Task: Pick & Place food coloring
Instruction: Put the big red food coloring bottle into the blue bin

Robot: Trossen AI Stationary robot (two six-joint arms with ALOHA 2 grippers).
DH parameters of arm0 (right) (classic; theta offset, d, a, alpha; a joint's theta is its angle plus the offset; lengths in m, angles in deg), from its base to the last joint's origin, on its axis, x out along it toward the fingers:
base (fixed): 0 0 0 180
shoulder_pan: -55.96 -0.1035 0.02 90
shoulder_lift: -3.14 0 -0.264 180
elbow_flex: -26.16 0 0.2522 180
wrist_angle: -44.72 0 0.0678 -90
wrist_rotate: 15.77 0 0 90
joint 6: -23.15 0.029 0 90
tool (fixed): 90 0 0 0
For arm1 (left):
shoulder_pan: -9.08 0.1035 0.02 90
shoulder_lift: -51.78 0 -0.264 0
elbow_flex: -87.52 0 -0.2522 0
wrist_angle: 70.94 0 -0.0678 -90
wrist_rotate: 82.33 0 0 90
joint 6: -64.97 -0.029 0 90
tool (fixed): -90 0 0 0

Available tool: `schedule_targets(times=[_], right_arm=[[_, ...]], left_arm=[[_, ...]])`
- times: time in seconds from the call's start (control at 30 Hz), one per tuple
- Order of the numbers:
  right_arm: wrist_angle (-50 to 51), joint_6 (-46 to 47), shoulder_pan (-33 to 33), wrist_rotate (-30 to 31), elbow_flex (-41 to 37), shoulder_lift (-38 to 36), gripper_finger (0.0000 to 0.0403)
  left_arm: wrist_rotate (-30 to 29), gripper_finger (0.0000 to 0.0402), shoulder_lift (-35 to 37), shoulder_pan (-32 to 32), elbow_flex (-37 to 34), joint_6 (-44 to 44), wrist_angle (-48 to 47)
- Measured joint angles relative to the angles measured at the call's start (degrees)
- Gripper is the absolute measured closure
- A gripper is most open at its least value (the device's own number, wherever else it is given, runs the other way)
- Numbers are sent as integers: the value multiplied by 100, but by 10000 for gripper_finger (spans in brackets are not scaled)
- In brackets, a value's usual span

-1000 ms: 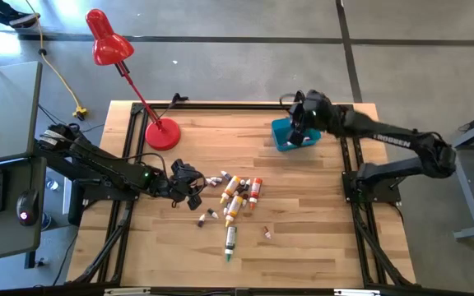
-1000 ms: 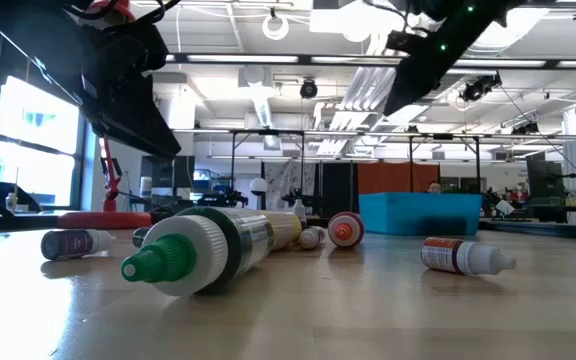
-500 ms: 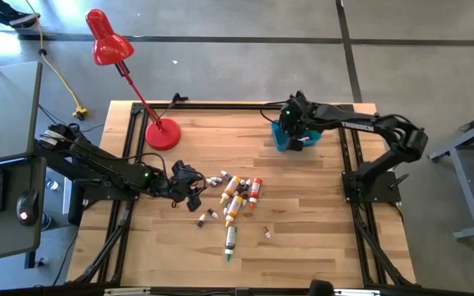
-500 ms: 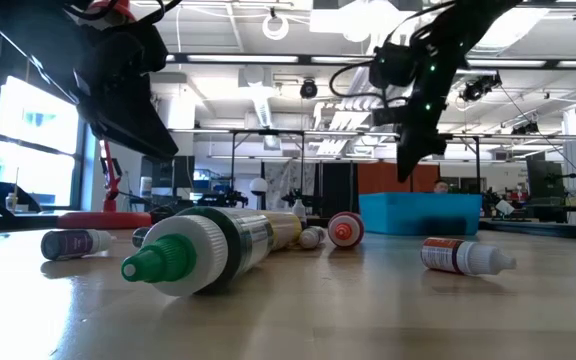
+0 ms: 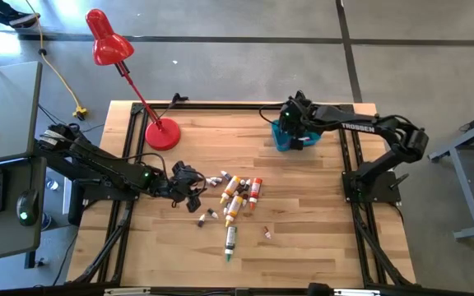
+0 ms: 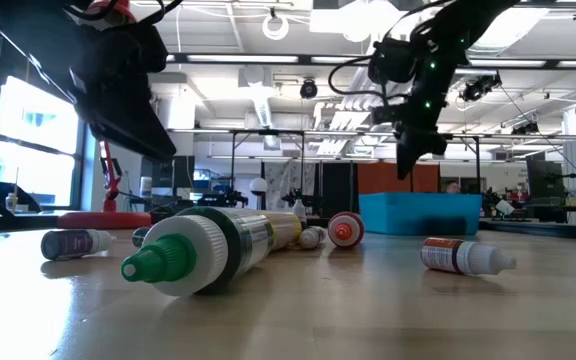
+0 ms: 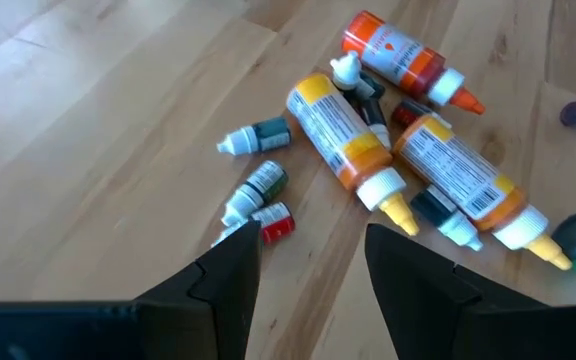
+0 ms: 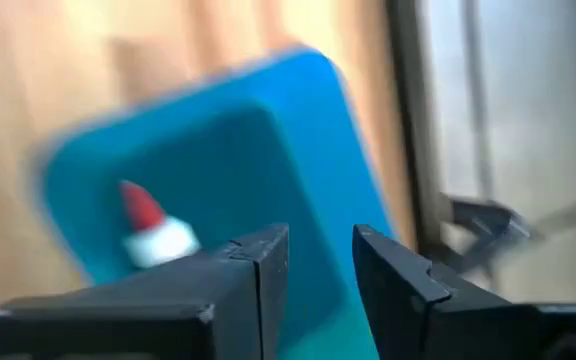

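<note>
The food coloring (image 5: 239, 193) lies scattered mid-table on its sides: yellow-orange and red-orange bottles (image 7: 368, 150), tiny pale-capped ones (image 7: 253, 190) and a green-tipped tube (image 6: 203, 250). My left gripper (image 5: 192, 185) hovers just left of the pile, open and empty (image 7: 313, 270). My right gripper (image 5: 293, 131) points down over the blue bin (image 5: 283, 141) near the far right edge; it is open and holds nothing (image 8: 320, 270). One red-tipped bottle (image 8: 153, 232) lies inside the bin (image 8: 268, 170).
A red desk lamp (image 5: 151, 107) stands with its round base on the far left of the table. A black frame rail (image 5: 348, 164) runs along the right side beside the bin. One small bottle (image 5: 267, 233) lies apart toward the near edge. Bare wood shows nearer.
My right gripper has dropped lower toward the blue bin and tipped to point down. It is still moving. The left arm and the bottles on the table have stayed put.
</note>
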Motion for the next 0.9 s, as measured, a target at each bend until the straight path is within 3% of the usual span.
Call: schedule_targets(times=[0.27,0.63,0.9], right_arm=[[102,299,175,-965,0,0,291],[142,-10,393,-1310,-462,27,211],[-605,-405,308,-1357,-1091,61,205]], left_arm=[[53,223,0,0,0,2,2],[128,223,0,0,0,173,4],[110,223,0,1,0,170,4]])
